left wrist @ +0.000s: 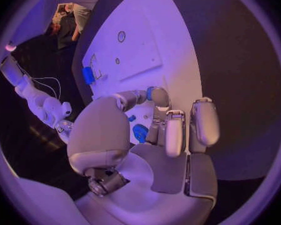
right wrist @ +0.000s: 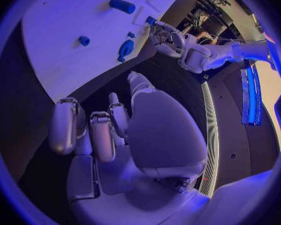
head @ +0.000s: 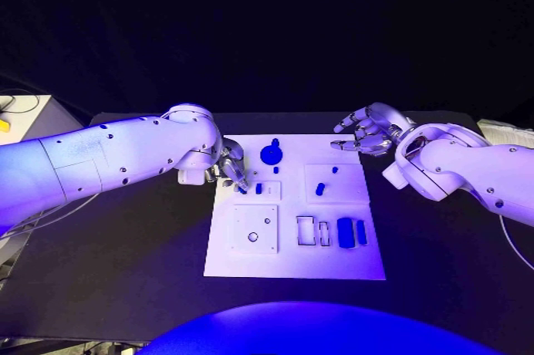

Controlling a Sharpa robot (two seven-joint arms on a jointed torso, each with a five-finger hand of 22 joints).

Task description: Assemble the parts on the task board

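Our left silver hand (head: pixel 228 168) hangs over the left upper part of the white rectangular task board (head: pixel 296 262), its fingertips (head: pixel 241 187) pinching a small blue peg (head: pixel 243 190) just above the board. The grip looks narrow; if the peg tilts or the fingers slacken before it meets its hole, we judge it could drop or jam. Our right silver hand (head: pixel 370 131) hovers over the board's upper right corner, fingers loosely apart, holding nothing. Beyond lie a round blue knobbed part (head: pixel 272 151), a short blue peg (head: pixel 320 189) and a dark blue block (head: pixel 346 232), all on the board, which rests on the black surface (head: pixel 133 262).
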